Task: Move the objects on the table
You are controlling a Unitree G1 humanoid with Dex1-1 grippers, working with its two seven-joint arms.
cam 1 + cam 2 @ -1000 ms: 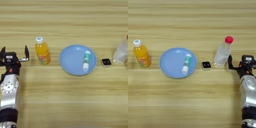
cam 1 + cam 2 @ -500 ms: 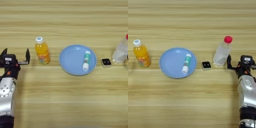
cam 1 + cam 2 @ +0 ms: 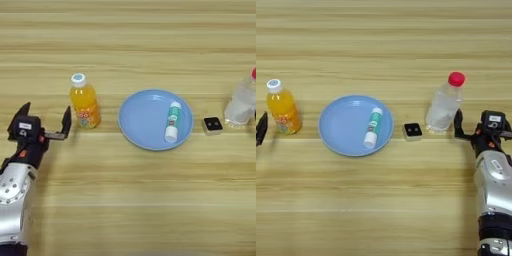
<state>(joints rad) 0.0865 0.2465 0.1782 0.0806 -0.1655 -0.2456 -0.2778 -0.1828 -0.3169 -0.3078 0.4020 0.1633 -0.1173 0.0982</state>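
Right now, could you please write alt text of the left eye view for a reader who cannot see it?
The left gripper, fingers open, sits beside an upright orange juice bottle on a wooden table. Rightward are a blue plate holding a green-and-white tube, a tiny cube and a clear bottle.

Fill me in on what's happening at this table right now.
Nothing is held. The left gripper sits open just left of the small orange juice bottle with white cap, not touching it. The right gripper is just right of the clear plastic bottle with red cap. Between the bottles, a green-and-white tube lies on a round blue plate, with a tiny white cube with black face beside it on the wooden table.
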